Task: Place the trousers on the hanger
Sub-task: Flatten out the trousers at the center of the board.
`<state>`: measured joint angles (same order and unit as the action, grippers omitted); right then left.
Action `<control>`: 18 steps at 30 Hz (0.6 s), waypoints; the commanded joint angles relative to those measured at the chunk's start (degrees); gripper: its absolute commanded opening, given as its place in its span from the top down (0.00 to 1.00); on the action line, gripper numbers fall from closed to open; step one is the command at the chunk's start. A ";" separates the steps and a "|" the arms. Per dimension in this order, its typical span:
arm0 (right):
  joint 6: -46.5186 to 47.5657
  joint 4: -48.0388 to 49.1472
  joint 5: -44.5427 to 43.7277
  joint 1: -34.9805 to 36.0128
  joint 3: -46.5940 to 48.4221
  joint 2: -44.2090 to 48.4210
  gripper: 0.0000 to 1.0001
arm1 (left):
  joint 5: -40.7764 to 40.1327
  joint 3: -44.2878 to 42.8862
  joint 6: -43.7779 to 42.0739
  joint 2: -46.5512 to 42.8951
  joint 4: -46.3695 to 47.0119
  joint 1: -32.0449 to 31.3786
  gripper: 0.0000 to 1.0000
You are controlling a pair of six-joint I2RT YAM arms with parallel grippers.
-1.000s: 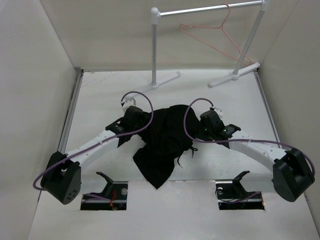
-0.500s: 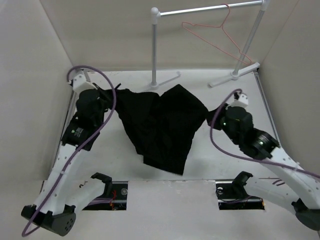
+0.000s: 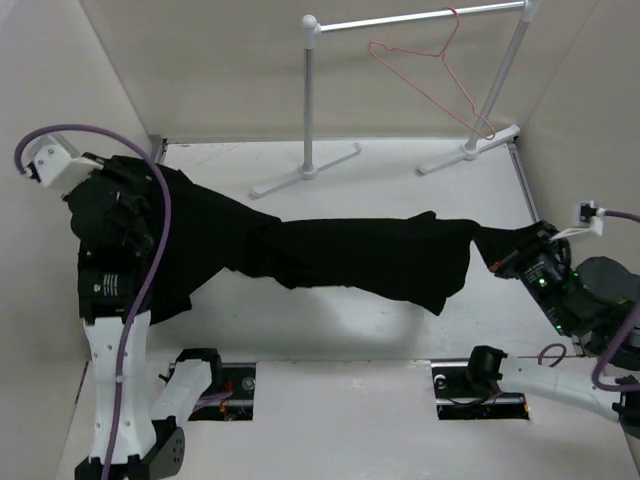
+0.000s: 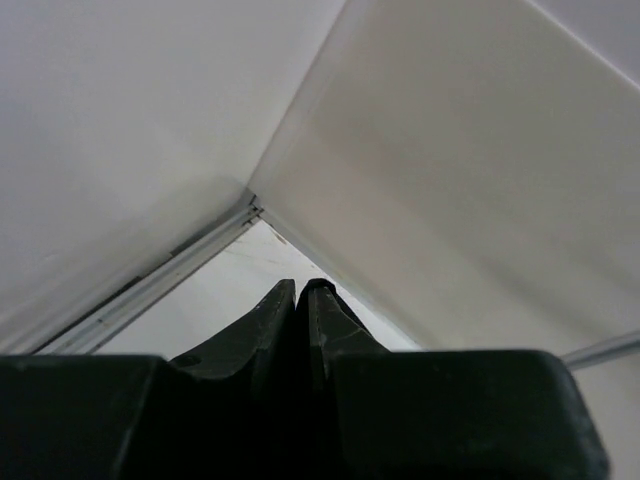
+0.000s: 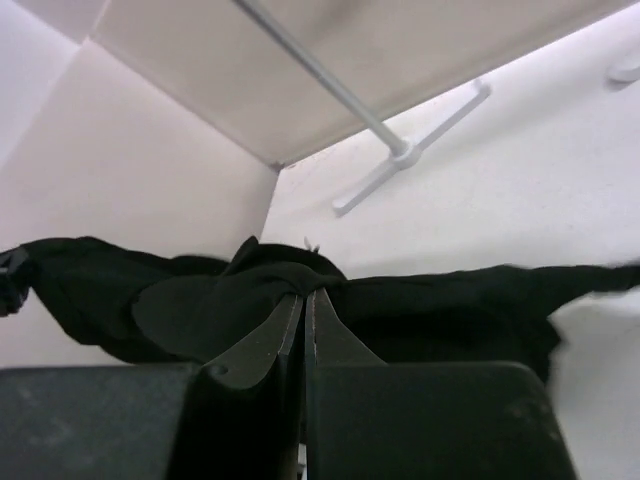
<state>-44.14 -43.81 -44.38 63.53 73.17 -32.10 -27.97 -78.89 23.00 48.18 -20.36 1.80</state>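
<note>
The trousers (image 3: pixel 350 255) hang stretched above the bench (image 3: pixel 400 170) between the left gripper (image 4: pixel 302 285) and right gripper (image 5: pixel 303 295), both jaws pinched shut on fabric, while the hanger (image 3: pixel 442 52) is bare, so the hanging itself is not yet done.

Left arm (image 3: pixel 112 372): white tubular links joined by bulky, rounded black motor housings.
Right arm (image 3: pixel 598 305): the same make, with black rounded housings and a white link lower down.
Left cable (image 3: pixel 70 128): purple and thick, running along the left arm.
Right cable (image 3: pixel 618 214): purple and thinner-looking.
Wrist blocks: one small white connector block (image 3: pixel 50 160) on the left arm, another (image 3: pixel 585 212) on the right.
Base brackets (image 3: pixel 200 360): black and angular, set in floor cut-outs.
Left gripper (image 4: pixel 301 287): matte black, with two tapering fingers above a broad flat body.
Right gripper (image 5: pixel 303 297): matte black, with the same wedge-shaped fingers.
</note>
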 commanded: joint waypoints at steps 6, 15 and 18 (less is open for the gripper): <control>-2.18 -1.28 4.84 -4.07 -7.34 -7.11 0.99 | 9.86 -3.80 6.08 15.87 6.81 -15.43 0.92; 11.95 8.28 -0.88 -0.21 10.92 -11.39 0.98 | 4.94 -5.41 9.24 25.04 12.89 -40.25 0.92; 15.92 13.56 4.01 1.81 17.86 -19.72 0.97 | 1.79 -0.05 12.32 21.26 13.06 -38.95 0.91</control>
<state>-34.85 -40.45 -42.37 63.42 85.82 -44.99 -21.21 -80.75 31.33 76.27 -12.95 -39.18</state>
